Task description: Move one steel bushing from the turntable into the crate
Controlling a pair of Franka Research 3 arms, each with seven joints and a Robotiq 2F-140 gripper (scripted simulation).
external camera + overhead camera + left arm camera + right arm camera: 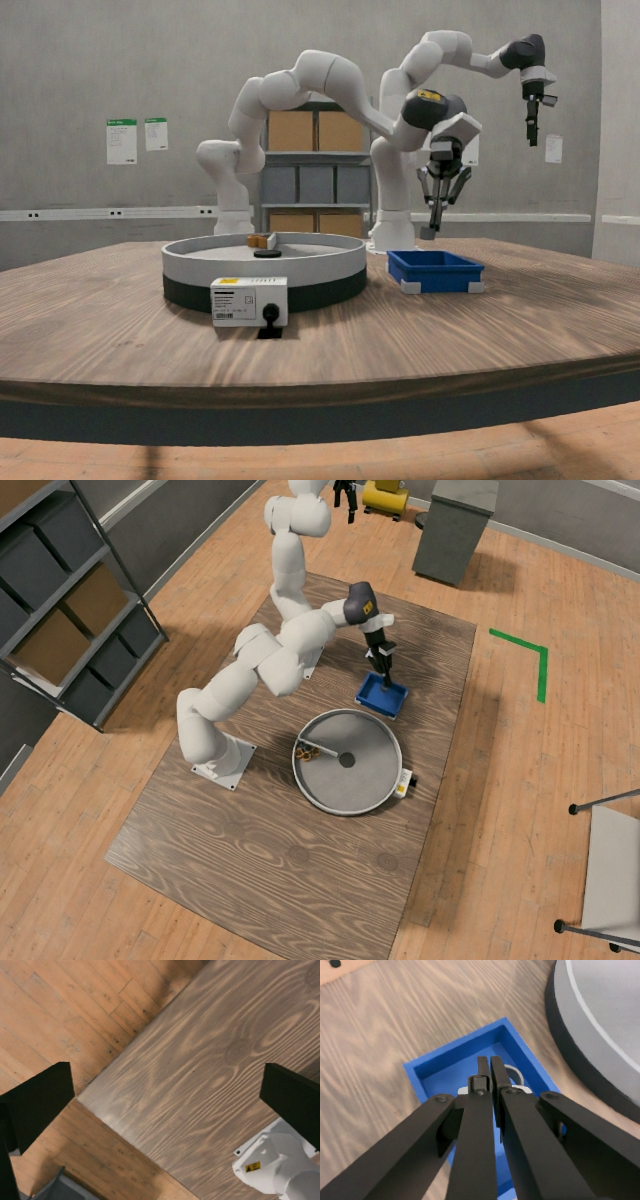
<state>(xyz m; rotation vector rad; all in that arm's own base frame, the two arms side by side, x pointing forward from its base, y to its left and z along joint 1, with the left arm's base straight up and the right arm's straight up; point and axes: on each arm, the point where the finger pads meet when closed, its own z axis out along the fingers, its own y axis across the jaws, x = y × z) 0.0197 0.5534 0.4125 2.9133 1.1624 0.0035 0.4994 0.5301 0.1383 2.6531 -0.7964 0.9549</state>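
My right gripper (387,683) (435,225) (488,1071) is shut on the wall of a grey steel bushing (384,689) (427,233) (518,1073). The bushing hangs at the fingertips above the blue crate (376,706) (439,279) (456,1045), clear of its rim in the exterior view. The crate sits level within its white corner guides (410,287). The grey turntable (351,792) (320,271) (600,990) bears several orange-brown bushings (305,754) (256,241) and some dark grey ones beside its divider bar. My left gripper (531,142) (168,1079) is open and empty, high and far from both.
The turntable's rim stands close beside the crate. A white box (403,783) (249,304) is fixed at the turntable's outer side. The divider bar (317,747) runs from the rim toward the hub. Both arm bases stand on the wooden table (258,852) (413,335) behind the turntable and crate.
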